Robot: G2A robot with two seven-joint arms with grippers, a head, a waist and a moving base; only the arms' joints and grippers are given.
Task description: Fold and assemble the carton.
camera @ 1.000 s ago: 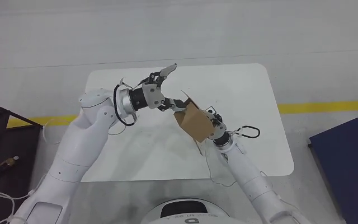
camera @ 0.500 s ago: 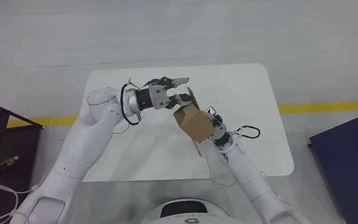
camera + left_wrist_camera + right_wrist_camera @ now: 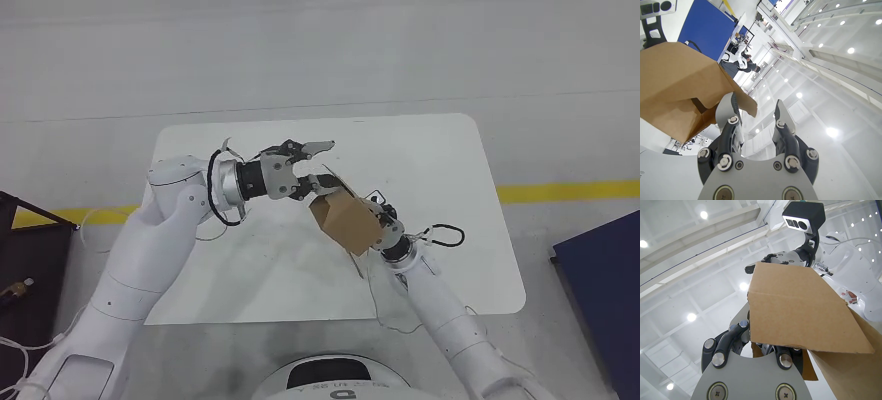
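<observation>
Holding: the carton [image 3: 345, 218] hangs over the middle of the table [image 3: 450, 160], its near end clamped in your right gripper [image 3: 385, 226].
Left gripper [image 3: 322, 166]: fingers spread, at the carton's far end.
Key relation: the loose flap [image 3: 745, 100] pokes between those fingers, touching one; the carton's long axis runs gripper to gripper.
Material: brown corrugated board, matte, creased; expect springy flaps.
</observation>
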